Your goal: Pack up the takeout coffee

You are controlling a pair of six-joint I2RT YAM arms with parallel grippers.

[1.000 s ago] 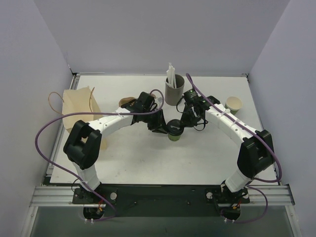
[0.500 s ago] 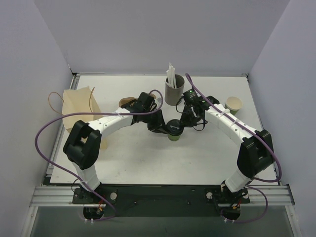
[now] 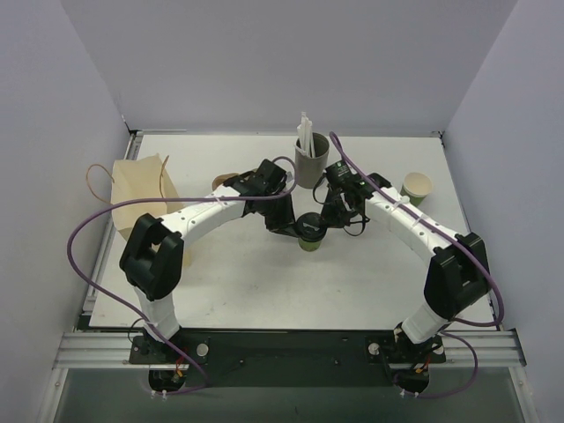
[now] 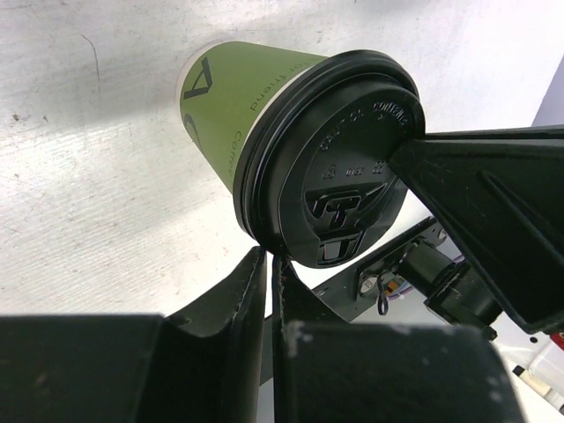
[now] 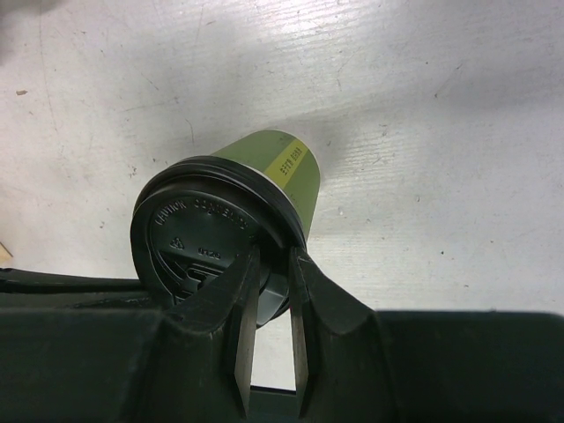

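Takeout coffee (image 3: 310, 238) at mid-frame in the top view, standing on the white table (image 3: 256, 282) with black lid (image 3: 310, 226) seated on top. Flanked from both sides: left gripper (image 4: 271, 264) pulled narrow, only a slit between the fingers, apparently nipping the lid's rim at the lower edge of the left wrist view. Right gripper (image 5: 271, 264) likewise narrow, clamped across the rim at lower centre of the right wrist view. No grip on the green paper wall itself. Hence the main worry: lifting by the lid alone, likely to pop it off and leave the cup behind on the table. Also risky: pulling apart or rising unevenly with two thin pinches on one rim, enough to tilt the cup, warp the plastic, or spill if filled. Slippage probable too, given smooth plastic and small contact. Paper bag (image 3: 141, 189) well apart at the left edge of the frame, so a long carry on a weak hold. Grey straw cup (image 3: 310, 163) just above, close enough to be clipped by either wrist.
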